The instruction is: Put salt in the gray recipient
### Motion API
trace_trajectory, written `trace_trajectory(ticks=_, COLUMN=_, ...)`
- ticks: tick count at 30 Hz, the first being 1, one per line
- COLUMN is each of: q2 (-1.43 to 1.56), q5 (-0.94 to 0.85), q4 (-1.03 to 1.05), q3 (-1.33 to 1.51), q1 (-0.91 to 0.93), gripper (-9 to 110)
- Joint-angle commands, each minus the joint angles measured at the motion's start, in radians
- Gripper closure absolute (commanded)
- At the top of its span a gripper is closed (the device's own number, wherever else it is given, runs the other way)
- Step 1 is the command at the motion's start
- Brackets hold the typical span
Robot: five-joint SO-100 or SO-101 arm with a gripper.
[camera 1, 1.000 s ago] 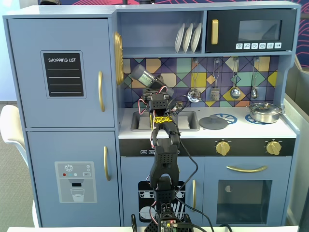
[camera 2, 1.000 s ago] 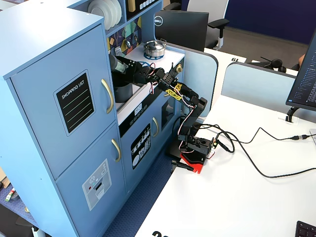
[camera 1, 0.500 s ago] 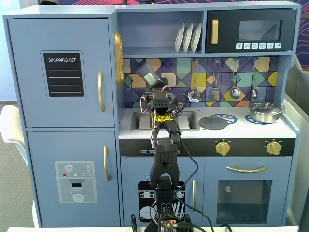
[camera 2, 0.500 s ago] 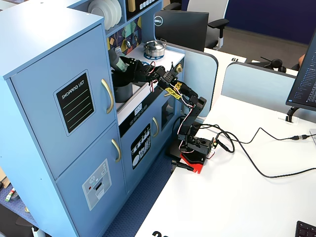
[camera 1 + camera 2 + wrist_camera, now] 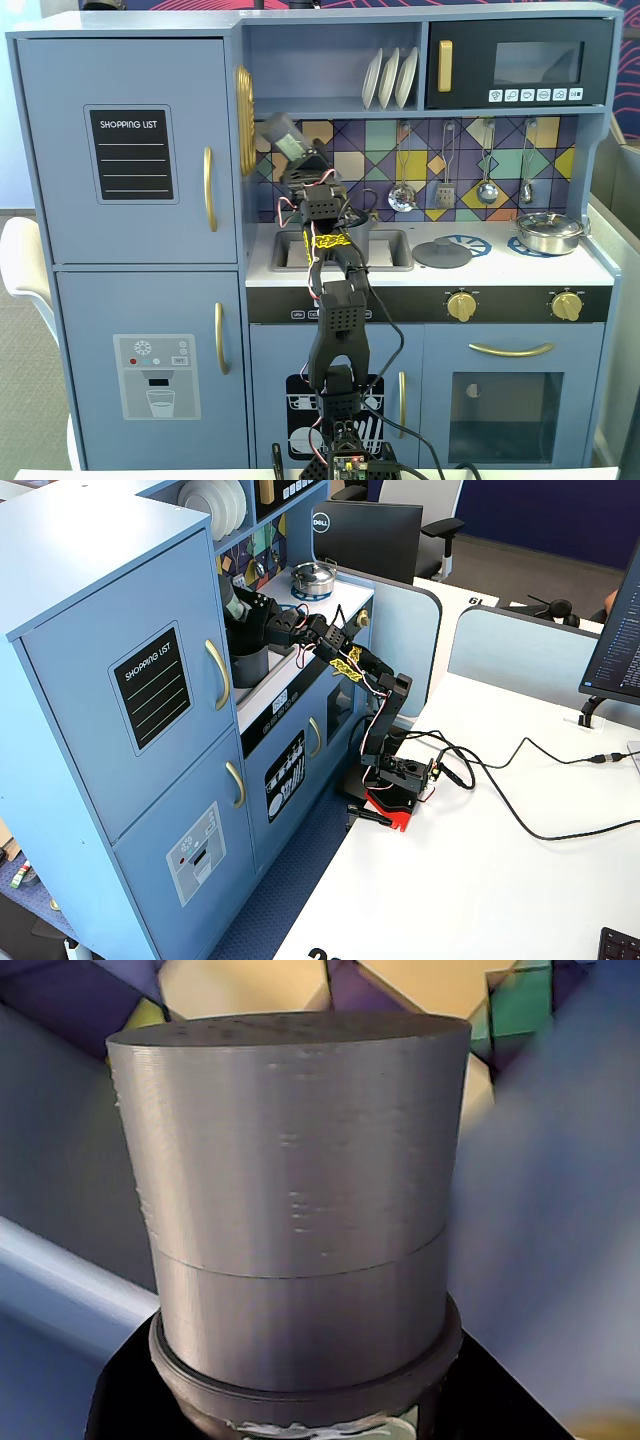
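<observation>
From the front fixed view, the arm rises from its base at the bottom edge and reaches up into the blue play kitchen, blocking much of the sink area. The salt hangs tilted in the air above the sink, cap toward the upper left, just beside the gold knob-lined edge of the fridge cabinet. The fingers are clenched around its lower body. Behind the arm's elbow, only a sliver of the gray recipient shows at the sink. To the right lie a flat gray lid on the counter and a shiny steel pan on the far right burner; ladles hang on the tiled back wall and white plates stand on the shelf above.

The wrist view is nearly filled by the salt's gray cap, close and upright in frame, with blurred coloured tiles behind it. The black fingers show at the bottom, on both sides of the salt.

From the side fixed view, the arm stretches from its base on the white desk leftward into the kitchen, upper links nearly level. The gray recipient stands on the counter directly under the gripped salt, apart from it. The steel pan sits farther back.
</observation>
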Motion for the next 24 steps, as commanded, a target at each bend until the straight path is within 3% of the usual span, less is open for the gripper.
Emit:
trace_trajectory(ticks=1, q2=0.081, q5=0.037, q4=0.002, q3=0.129, q1=0.071, gripper=101)
trace_trajectory(ticks=6, q2=0.083, q5=0.046, q4=-0.029, q3=0.207, q1=0.069, gripper=101)
trace_trajectory(ticks=17, q2=-0.057, q5=-0.026, q4=-0.046, q3=-0.155, q1=-0.023, gripper=101)
trace_trajectory(ticks=24, q2=0.028, q5=-0.011, q4=0.006, q3=0.044, q1=0.075, gripper=101)
